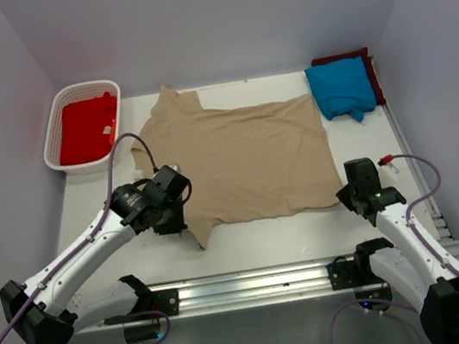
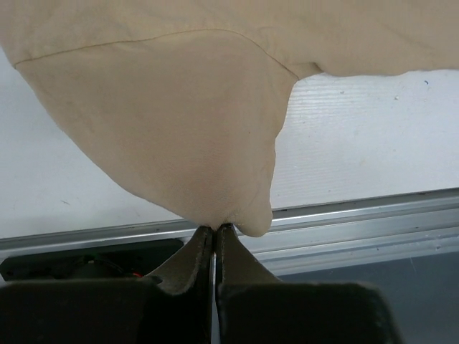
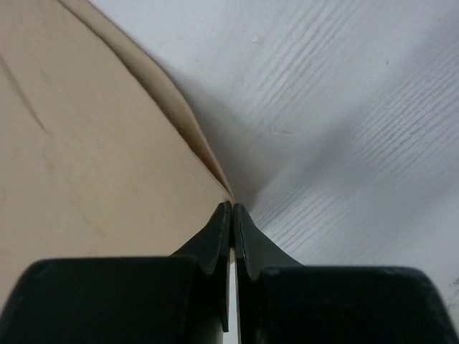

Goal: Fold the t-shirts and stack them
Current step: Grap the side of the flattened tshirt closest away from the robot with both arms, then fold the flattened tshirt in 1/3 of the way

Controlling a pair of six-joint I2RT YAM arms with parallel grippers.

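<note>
At the near edge of the desk [image 1: 267, 240], just beyond the metal rail [image 1: 248, 287], both arms grip the tan t-shirt [image 1: 245, 161]. The left end effector [image 2: 215, 228] has its jaws pressed together on the tip of the near sleeve, a good fold of cloth bunched between them. The right end effector [image 3: 232, 206] is clamped thin at the near right hem corner, and only the very edge of the cloth seems to be caught there.

That thin bite is the likeliest thing to fail. If the arms lift or pull apart unevenly, the corner could slip free and the fold would collapse on one side. The sleeve hold is also off the body of the shirt, so raising it may drag a twisted flap instead of a straight edge.

The tan t-shirt lies spread flat across the middle of the desk, collar toward the far left, with bare desk in front of it and along its left side. Farther back, the white basket [image 1: 54, 139] with the red t-shirt [image 1: 87, 129] sits in the far left corner. The folded blue t-shirt [image 1: 340, 89] rests on the maroon t-shirt [image 1: 342, 56] in the far right corner, close to the tan t-shirt's far right hem. A fold carried away from the arms has room in the middle, but little on the right.
</note>
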